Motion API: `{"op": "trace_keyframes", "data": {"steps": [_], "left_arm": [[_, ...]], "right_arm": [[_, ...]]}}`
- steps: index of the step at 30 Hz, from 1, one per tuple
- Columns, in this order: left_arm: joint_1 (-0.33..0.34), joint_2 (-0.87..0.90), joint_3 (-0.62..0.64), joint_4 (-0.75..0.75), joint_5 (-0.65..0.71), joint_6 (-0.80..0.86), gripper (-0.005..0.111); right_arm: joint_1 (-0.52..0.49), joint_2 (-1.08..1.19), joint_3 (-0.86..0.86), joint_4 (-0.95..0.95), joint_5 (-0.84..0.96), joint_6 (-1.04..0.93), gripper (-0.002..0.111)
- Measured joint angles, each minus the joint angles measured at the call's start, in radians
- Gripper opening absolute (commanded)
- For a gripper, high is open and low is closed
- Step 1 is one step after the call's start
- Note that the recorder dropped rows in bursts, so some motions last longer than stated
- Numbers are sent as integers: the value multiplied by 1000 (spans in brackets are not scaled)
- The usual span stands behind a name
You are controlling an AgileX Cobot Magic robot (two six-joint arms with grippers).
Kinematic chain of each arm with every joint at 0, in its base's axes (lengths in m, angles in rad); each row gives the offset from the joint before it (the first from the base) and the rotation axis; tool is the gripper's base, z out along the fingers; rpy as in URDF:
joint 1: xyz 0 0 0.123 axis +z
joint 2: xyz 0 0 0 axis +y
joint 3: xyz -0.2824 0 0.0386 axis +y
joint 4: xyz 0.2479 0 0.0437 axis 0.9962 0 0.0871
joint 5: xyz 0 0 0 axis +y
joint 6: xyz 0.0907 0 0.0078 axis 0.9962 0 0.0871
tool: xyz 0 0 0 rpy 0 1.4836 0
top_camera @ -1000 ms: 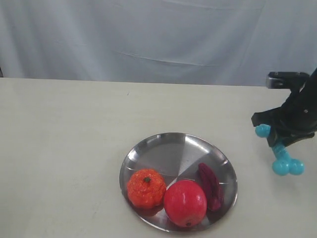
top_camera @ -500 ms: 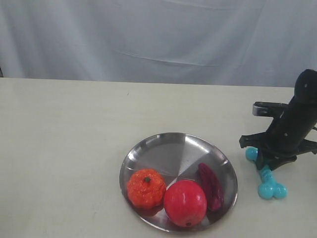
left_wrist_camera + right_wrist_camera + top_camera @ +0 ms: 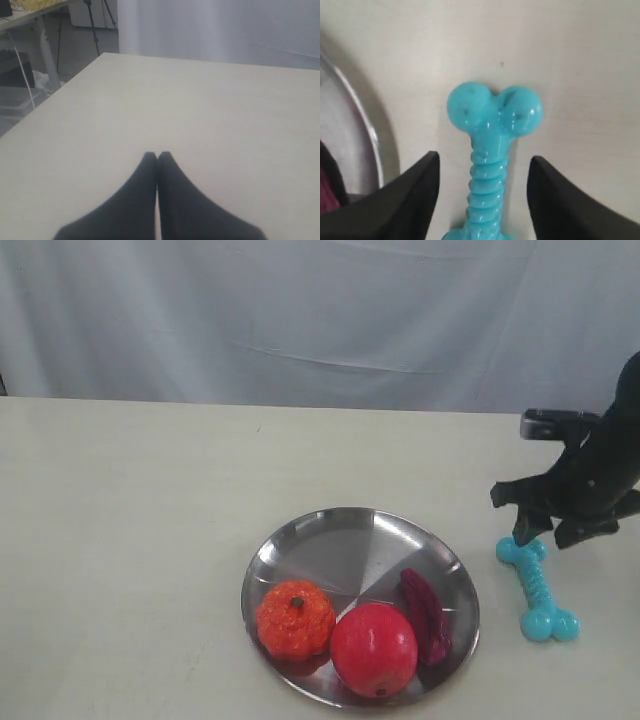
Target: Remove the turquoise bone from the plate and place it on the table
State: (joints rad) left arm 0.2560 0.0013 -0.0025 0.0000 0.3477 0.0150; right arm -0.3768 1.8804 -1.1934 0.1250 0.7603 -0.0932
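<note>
Turquoise bone (image 3: 537, 590): off the plate (image 3: 325, 545), lying flat on the bench (image 3: 130, 540) close to its right edge. It sits just beside the plate's right rim but apart from it, with bare bench showing between them. One knobbed end points toward the far edge; the other points toward the near edge and slightly toward the right edge. In the right wrist view the bone (image 3: 492, 150) shows its ribbed shaft and a pair of knobs, and the plate rim (image 3: 367, 132) curves past one side.

Right pincer (image 3: 553, 533): spread wide and holding nothing. In the right wrist view the pincer (image 3: 484, 157) straddles the shaft with one finger on each side. A strip of bench is visible between each finger and the bone, so there is no contact. In the exterior view it stands over the bone's far end. Its height above the bench is a few centimetres.

Left pincer (image 3: 157, 156): fingers pressed together, with nothing between them, over bare bench. It does not appear in the exterior view.

Plate: nearer the near edge, right of centre. Its near half carries an orange toy pumpkin (image 3: 295, 618), a red toy apple (image 3: 373, 648) touching it, and a dark magenta elongated toy (image 3: 425, 615) along the right rim. The far half of the plate is bare metal.

Pale curtain (image 3: 320, 310) behind the far edge.
</note>
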Motion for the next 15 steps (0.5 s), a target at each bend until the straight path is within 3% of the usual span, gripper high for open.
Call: {"op": "trace_keyframes", "data": {"steps": [7, 15], "left_arm": [[0, 0, 0, 0, 0, 0, 0], [0, 0, 0, 0, 0, 0, 0]], "right_arm": [[0, -267, 0, 0, -3, -28, 0], [0, -669, 53, 0, -189, -64, 0]]}}
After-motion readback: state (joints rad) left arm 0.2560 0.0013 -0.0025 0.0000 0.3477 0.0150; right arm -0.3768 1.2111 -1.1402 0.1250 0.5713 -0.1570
